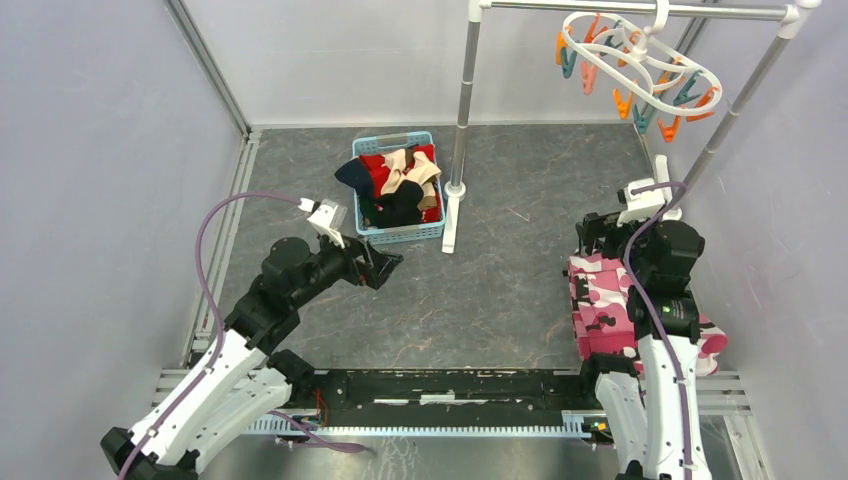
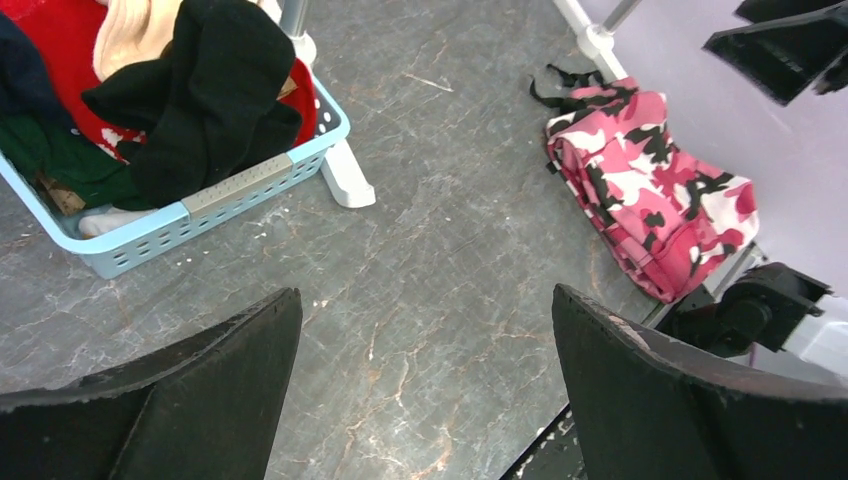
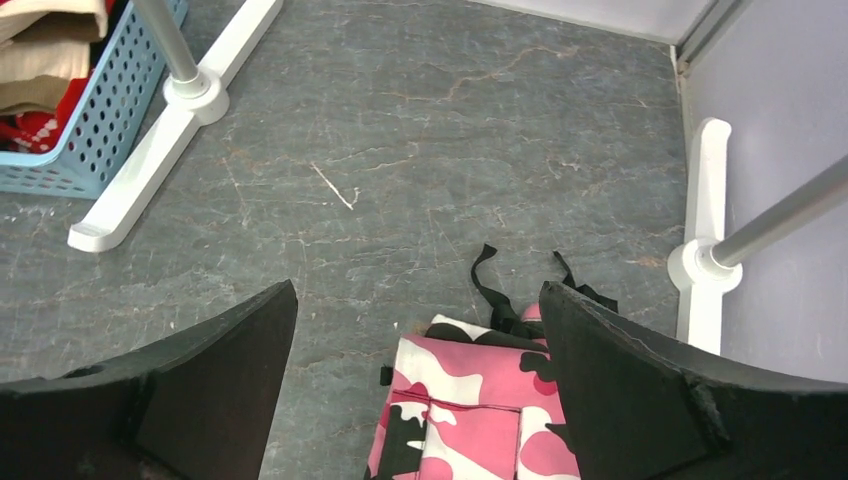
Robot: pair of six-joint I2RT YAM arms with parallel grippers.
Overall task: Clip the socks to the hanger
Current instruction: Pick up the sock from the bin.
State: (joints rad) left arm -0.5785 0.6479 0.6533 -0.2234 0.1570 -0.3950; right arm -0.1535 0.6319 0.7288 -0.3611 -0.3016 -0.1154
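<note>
Just left of the middle, the left gripper [image 2: 427, 300] has its fingers spread wide and holds nothing, hovering near the light-blue basket [image 1: 400, 236]. The socks [image 1: 398, 180], red, beige, black and navy, are piled in that basket, beside the silver rack [image 1: 463, 100]. The white hanger [image 1: 640, 62], with orange and teal pegs [image 1: 622, 103], hangs from the rack's top bar at upper right. The right gripper [image 3: 418, 300] is also spread and empty, over the pink camouflage cloth [image 1: 600, 300]. Below is a grey marbled floor mat [image 1: 520, 270], with pale lilac walls [image 1: 100, 150] around it.
</note>
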